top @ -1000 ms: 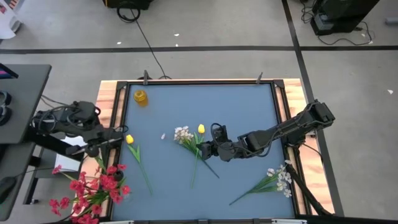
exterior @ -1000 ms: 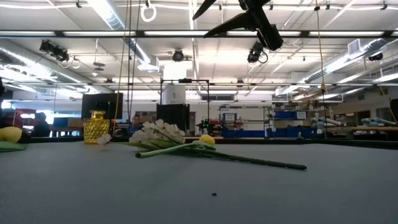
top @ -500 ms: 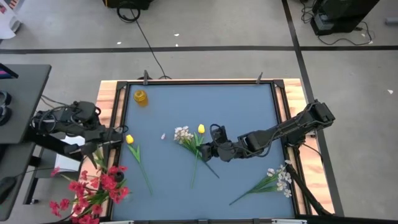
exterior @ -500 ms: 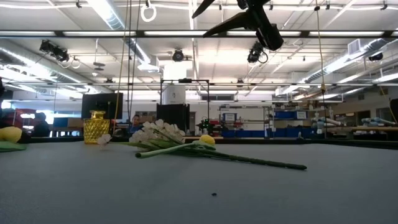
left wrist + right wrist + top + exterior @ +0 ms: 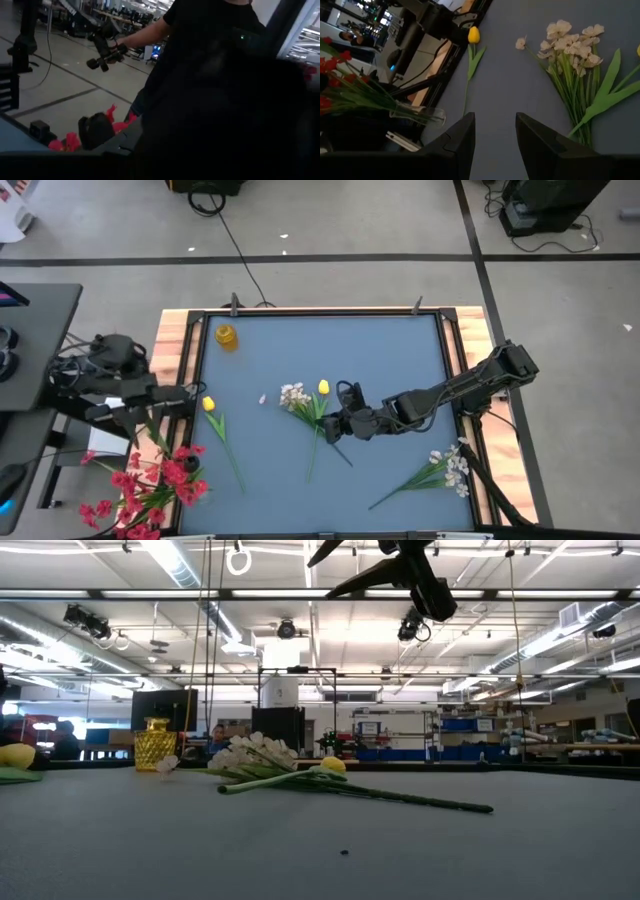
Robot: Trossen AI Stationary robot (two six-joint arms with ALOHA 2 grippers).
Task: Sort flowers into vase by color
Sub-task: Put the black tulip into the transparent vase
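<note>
High view: white sprig [image 5: 297, 399] and yellow tulip [image 5: 323, 388] lie crossed mid-mat, heads toward the yellow vase [image 5: 227, 336], stems running away from it. I see the right gripper [image 5: 331, 426] just over those stems, fingers parted, empty. Second tulip [image 5: 209, 404] lies below the vase. Red flowers [image 5: 150, 480] sit off the mat; left gripper [image 5: 180, 395] near them, grip: can't tell. No readable writing.

Bright overhead lighting, dark blurred wrist view
</note>
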